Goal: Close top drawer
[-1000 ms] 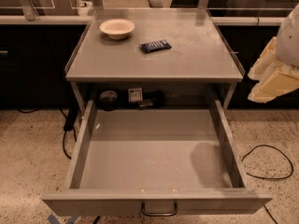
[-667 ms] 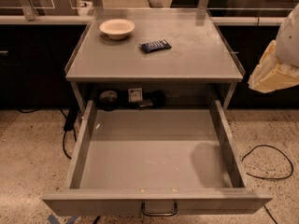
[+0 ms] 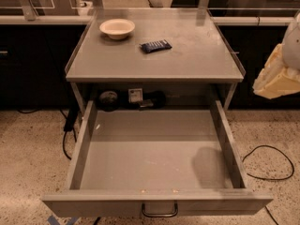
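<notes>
The drawer [image 3: 154, 203] stands pulled far out of the grey cabinet toward the camera, its flat front panel along the bottom edge of the view and its dark loop handle [image 3: 160, 211] at the centre of that panel. Its side walls run back to the cabinet opening under the counter [image 3: 197, 64].

The hand [image 3: 274, 81] is at the right edge of the view, beside the counter's right side and above the floor [image 3: 28, 168] — well apart from the drawer and touching nothing that shows. Only a cream-coloured part of it is in view, and it is closed.

On the counter a pale bowl [image 3: 117, 28] sits near the back left, and a dark blue packet [image 3: 155, 45] lies near the middle, apart from the bowl. In the shadowed recess behind the drawer are a dark round thing [image 3: 108, 100] and a small white box [image 3: 135, 95] — what they are cannot be made out. A black cable [image 3: 274, 162] loops on the speckled floor to the right.
</notes>
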You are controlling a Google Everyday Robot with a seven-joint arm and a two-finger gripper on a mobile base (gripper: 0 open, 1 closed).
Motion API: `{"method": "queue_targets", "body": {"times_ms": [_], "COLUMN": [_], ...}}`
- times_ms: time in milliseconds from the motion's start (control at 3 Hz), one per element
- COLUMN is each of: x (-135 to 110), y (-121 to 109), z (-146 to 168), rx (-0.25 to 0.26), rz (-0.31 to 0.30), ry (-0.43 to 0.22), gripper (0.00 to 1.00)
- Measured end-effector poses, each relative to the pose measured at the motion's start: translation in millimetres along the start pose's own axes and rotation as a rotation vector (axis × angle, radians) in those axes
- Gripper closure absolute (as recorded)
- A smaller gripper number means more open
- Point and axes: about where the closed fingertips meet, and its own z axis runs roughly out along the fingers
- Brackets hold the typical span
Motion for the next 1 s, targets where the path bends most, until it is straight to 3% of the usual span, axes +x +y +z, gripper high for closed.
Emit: {"method": "queue_targets", "body": {"times_ms": [667, 1000], "x": [33.4, 46.0], "y": [49.4, 69.8], "z": [2.8, 24.2], "rx": [-0.042, -0.083], "rz": [0.069, 0.093], "ry": [0.060, 0.054], "gripper": [1.00, 1.00]}}
